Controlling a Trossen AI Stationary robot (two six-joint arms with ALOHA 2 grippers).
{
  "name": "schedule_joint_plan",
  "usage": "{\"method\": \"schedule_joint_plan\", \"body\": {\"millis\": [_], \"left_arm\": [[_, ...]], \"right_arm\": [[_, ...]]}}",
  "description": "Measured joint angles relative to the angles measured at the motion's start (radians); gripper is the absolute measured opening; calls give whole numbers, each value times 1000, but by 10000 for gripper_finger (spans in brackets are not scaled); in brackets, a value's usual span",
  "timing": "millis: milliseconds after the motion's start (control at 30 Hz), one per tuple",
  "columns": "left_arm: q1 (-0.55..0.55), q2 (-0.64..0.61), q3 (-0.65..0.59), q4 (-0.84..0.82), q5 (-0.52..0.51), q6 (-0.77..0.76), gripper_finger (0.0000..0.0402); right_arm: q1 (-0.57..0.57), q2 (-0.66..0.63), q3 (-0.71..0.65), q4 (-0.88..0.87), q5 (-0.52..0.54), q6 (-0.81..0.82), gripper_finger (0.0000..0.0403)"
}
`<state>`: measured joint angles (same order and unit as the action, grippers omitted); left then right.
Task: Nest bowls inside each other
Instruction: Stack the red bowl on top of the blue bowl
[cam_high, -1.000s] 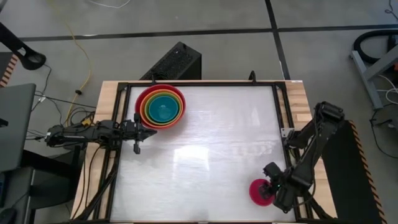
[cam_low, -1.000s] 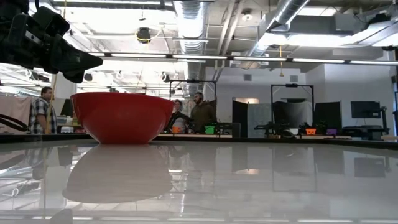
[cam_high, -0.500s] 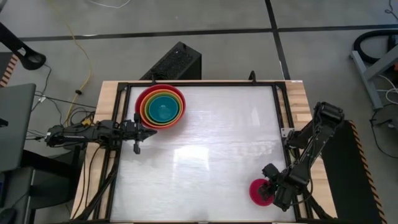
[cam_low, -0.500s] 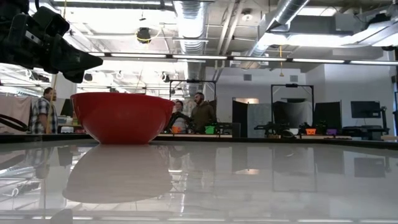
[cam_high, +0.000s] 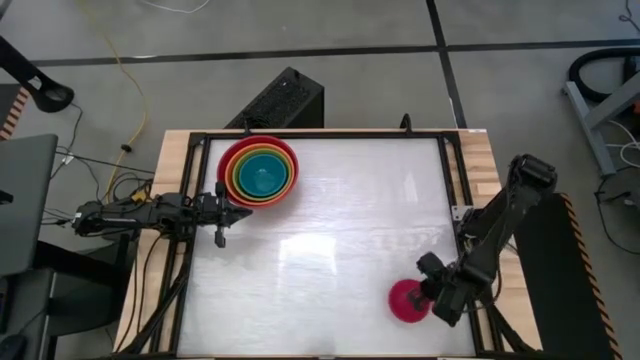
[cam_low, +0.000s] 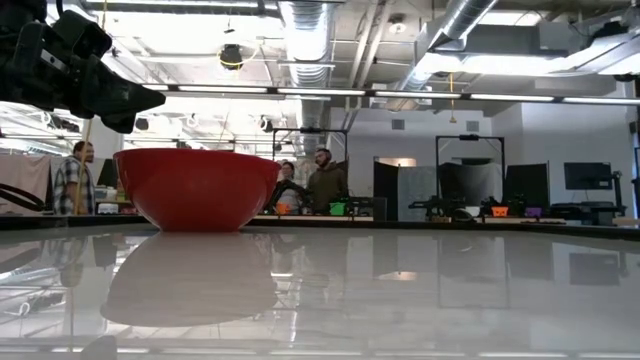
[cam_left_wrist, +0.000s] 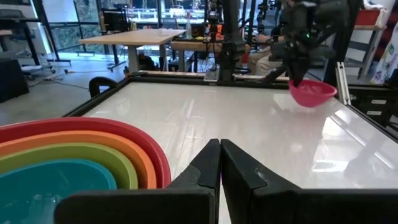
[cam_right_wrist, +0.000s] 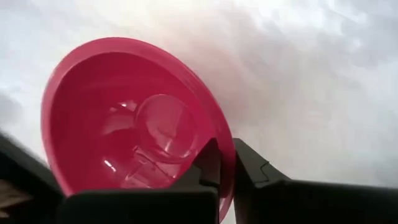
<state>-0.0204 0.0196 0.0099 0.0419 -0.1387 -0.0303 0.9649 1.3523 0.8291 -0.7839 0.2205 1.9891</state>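
Four bowls sit nested at the table's far left: a red bowl (cam_high: 228, 160) holds orange, lime green and teal (cam_high: 262, 174) ones. In the low view only the red wall (cam_low: 195, 190) shows. My left gripper (cam_left_wrist: 219, 146) hangs shut and level just near of that stack (cam_left_wrist: 93, 149), touching nothing. The magenta pink bowl (cam_high: 405, 301) is at the table's near right, with my right gripper (cam_high: 432, 296) shut on it. It also shows far off in the left wrist view as a tilted pink bowl (cam_left_wrist: 311, 93). My right gripper pinches the pink bowl's rim (cam_right_wrist: 225, 134) on the side toward the table's right edge, one finger inside the bowl and one outside. The fingers slant steeply down from the right. The bowl is tilted. Whether its base is clear of the table I cannot tell.
A dark frame (cam_high: 300, 134) runs around the white tabletop, and a wide bare stretch (cam_high: 350, 230) lies between the stack and the pink bowl. People stand in the room beyond the table's far side (cam_low: 320, 180).
My right gripper has moved toward the table's left edge and slightly toward the far edge. The pink bowl has shifted the same way with it. The stack and my left arm have kept still.
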Motion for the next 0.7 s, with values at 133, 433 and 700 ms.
{"method": "schedule_joint_plan", "body": {"millis": [133, 433, 700], "left_arm": [[0, 0, 0, 0, 0, 0, 0], [0, 0, 0, 0, 0, 0, 0], [0, 0, 0, 0, 0, 0, 0]], "right_arm": [[-108, -85, 0, 13, 105, -136, 19], [-566, -107, 64, 331, 125, -799, 19], [-1016, 124, 225, 720, -173, -1233, 19]]}}
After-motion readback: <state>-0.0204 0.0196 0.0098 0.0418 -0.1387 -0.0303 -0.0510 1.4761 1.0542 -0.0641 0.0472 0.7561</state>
